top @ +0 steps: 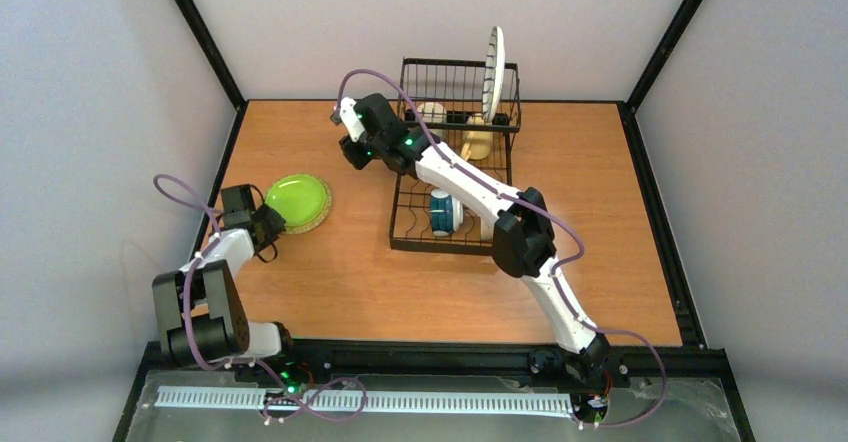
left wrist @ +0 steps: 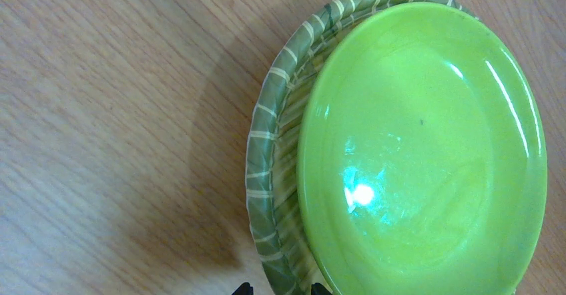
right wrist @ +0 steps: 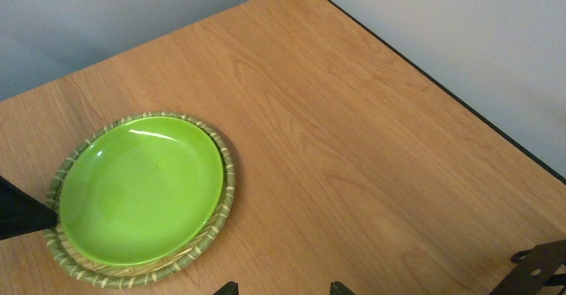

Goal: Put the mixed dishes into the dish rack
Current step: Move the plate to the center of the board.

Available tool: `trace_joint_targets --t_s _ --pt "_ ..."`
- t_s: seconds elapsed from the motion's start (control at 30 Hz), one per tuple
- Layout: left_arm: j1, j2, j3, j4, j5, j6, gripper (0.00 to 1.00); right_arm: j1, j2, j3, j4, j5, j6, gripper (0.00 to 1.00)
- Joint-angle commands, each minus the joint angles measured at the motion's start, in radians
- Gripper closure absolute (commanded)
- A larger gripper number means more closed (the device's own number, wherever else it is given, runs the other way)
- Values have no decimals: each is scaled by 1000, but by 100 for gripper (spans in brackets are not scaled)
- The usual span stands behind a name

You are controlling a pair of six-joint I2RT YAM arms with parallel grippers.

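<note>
A lime-green plate (top: pixel 297 202) (left wrist: pixel 420 155) (right wrist: pixel 140 188) lies stacked on a tan woven plate (left wrist: pixel 267 141) (right wrist: pixel 223 205) at the table's left. My left gripper (top: pixel 262 224) (left wrist: pixel 281 289) stands open at their near-left edge, and the woven rim runs between its fingertips. My right gripper (top: pixel 345 132) (right wrist: pixel 286 289) hangs open over bare table left of the dish rack (top: pixel 455 162), holding nothing. Inside the rack a black-and-white striped plate (top: pixel 493 72) stands upright, with a cream mug (top: pixel 432 114), a yellow mug (top: pixel 478 142) and a teal-and-white cup (top: pixel 445 212).
Grey walls with black corner posts close in the wooden table (top: pixel 340 282) on three sides. The right arm stretches across the rack's front half and hides part of it. A corner of the rack (right wrist: pixel 534 268) shows at the right wrist view's lower right.
</note>
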Motion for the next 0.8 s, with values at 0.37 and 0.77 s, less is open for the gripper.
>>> trace_joint_targets --t_s 0.37,0.77 --pt "-5 -91 59 -117 -14 -10 48 7 36 33 -38 -103 18 21" --pt "-5 -102 70 -114 -36 -73 46 24 70 35 -21 -126 19 21"
